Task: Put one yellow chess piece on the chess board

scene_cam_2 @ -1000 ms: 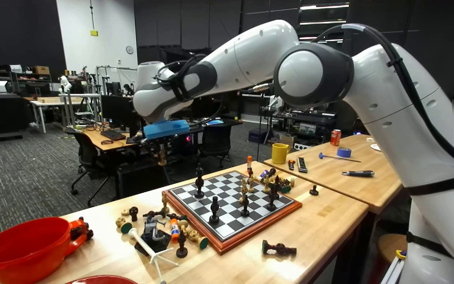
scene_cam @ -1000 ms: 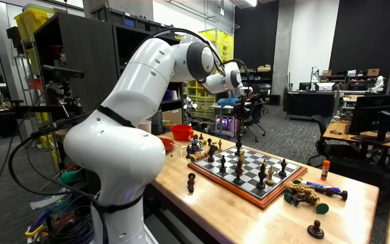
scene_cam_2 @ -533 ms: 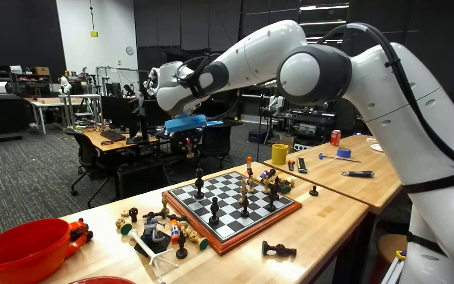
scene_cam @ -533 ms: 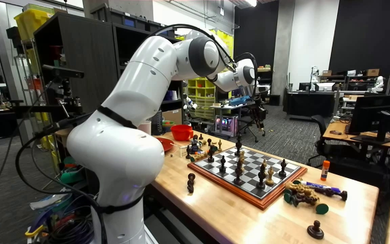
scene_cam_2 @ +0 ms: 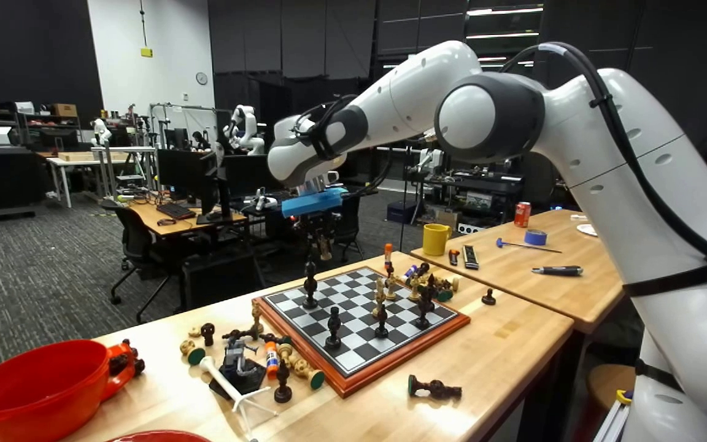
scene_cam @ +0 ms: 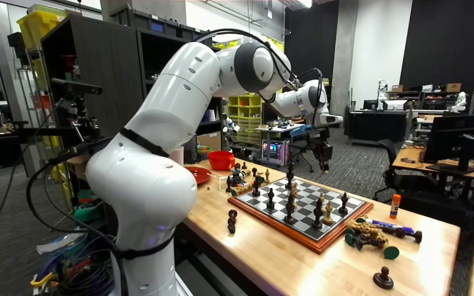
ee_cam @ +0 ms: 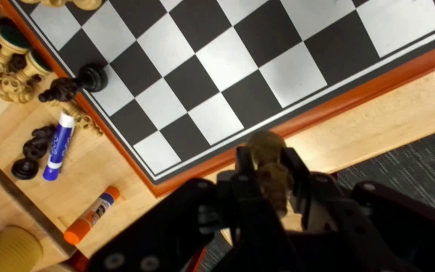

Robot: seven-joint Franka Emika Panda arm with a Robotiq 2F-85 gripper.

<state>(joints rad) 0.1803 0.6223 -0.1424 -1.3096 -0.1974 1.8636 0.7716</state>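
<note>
My gripper (ee_cam: 266, 155) is shut on a yellow chess piece (ee_cam: 266, 141), with one finger on each side of it. In both exterior views the held piece (scene_cam: 324, 167) (scene_cam_2: 325, 248) hangs in the air above the board's far edge. The chess board (scene_cam: 276, 228) (scene_cam_2: 405, 358) lies on the table with its brown frame. In the wrist view the held piece overlaps the board's frame (ee_cam: 187, 179) and the wood beside it. Other yellow pieces (scene_cam: 328, 213) (scene_cam_2: 379, 298) and several dark pieces (scene_cam: 270, 200) (scene_cam_2: 334, 328) stand on the board.
Fallen yellow and dark pieces (scene_cam: 368, 234) lie beside the board with a marker (ee_cam: 59, 145) and a glue stick (ee_cam: 91, 215). At the opposite side are more pieces, a white tripod (scene_cam_2: 227, 380) and a red bowl (scene_cam_2: 40, 393). A dark piece (scene_cam_2: 434, 388) lies in front.
My gripper has moved to the right in both exterior views, along the board's far side, and most recently a little lower. It keeps hold of the yellow piece. The board pieces have not moved.
</note>
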